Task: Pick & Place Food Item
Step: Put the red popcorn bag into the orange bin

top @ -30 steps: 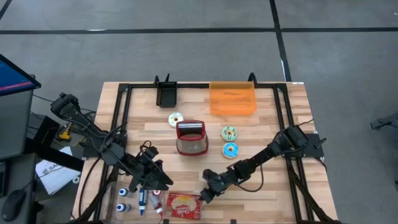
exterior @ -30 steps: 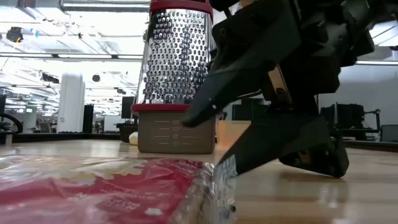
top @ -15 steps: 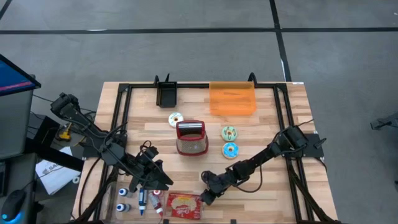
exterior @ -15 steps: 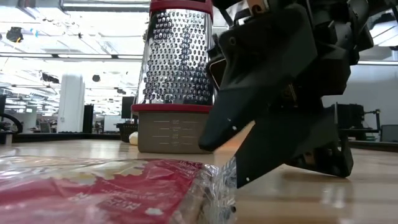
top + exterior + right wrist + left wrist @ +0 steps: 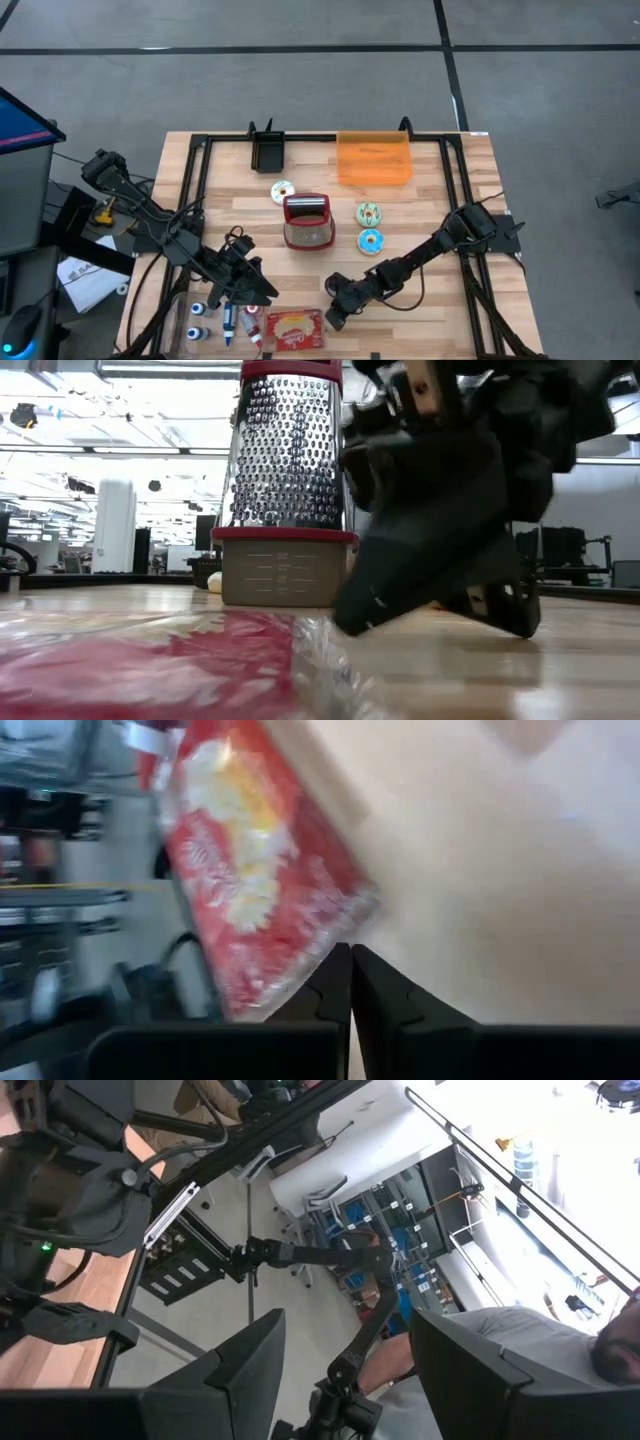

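Wooden planks make up the desk (image 5: 440, 300), which sits on a grey floor with a black frame around its edge. Near the front edge lies a red food packet (image 5: 296, 331) in clear wrap. The right hand (image 5: 334, 321) is low on the desk at the packet's right edge. Its two fingers (image 5: 335, 990) are pressed together, right at the crinkly edge of the wrap, but it is hard to tell if any wrap is pinched between them. The left hand (image 5: 262, 290) waits up above the left front part of the desk, with its fingers (image 5: 250, 1355) apart and nothing between them. Below it are some small bottles and pens (image 5: 225, 322). In the middle of the desk stands a metal grater with a red base (image 5: 307, 221). To its right lie two toy donuts (image 5: 369, 226), and another donut (image 5: 282, 191) lies on its far left. At the far side sit an orange bin (image 5: 374, 158) and a small black box (image 5: 267, 151).
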{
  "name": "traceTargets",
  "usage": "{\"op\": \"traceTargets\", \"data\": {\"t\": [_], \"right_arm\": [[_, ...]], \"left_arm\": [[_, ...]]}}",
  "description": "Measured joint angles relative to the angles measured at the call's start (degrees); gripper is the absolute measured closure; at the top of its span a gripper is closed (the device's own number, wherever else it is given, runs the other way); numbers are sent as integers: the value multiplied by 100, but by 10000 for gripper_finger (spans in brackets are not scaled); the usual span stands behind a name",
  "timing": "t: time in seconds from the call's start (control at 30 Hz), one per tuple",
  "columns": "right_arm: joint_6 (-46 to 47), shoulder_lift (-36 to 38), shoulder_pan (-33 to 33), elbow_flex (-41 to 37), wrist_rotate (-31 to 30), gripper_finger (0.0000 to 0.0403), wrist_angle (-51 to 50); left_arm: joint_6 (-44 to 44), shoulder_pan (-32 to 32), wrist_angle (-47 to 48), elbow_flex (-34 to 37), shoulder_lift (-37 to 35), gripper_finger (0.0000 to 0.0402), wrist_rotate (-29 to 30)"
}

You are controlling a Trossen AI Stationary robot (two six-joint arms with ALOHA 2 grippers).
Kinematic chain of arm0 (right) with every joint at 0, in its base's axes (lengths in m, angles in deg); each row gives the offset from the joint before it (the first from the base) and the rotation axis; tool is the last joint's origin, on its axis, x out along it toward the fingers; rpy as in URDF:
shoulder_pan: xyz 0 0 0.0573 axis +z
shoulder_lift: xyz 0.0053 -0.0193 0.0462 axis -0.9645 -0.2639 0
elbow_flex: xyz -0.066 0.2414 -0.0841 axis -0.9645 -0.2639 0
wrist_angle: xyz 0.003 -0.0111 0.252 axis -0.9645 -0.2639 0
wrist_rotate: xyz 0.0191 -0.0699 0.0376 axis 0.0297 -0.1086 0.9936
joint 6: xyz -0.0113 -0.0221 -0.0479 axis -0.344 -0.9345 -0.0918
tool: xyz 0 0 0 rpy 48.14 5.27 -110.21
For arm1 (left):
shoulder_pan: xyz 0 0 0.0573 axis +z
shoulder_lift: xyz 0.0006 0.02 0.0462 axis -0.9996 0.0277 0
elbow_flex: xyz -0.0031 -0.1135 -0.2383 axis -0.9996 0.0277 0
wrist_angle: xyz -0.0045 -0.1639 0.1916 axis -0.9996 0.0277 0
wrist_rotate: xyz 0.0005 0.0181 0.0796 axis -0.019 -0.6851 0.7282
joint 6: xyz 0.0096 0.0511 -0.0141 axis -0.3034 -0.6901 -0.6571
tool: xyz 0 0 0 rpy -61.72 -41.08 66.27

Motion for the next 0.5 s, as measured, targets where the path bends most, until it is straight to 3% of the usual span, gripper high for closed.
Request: {"op": "traceTargets", "data": {"t": [0.3, 0.5], "right_arm": [[-303, 1184, 420, -13, -888, 403, -2077], [-668, 1424, 371, 7, -751, 402, -1740]], "left_arm": [[-107, 0, 4, 0, 0, 193, 15], [-150, 7, 4, 0, 0, 193, 45]]}}
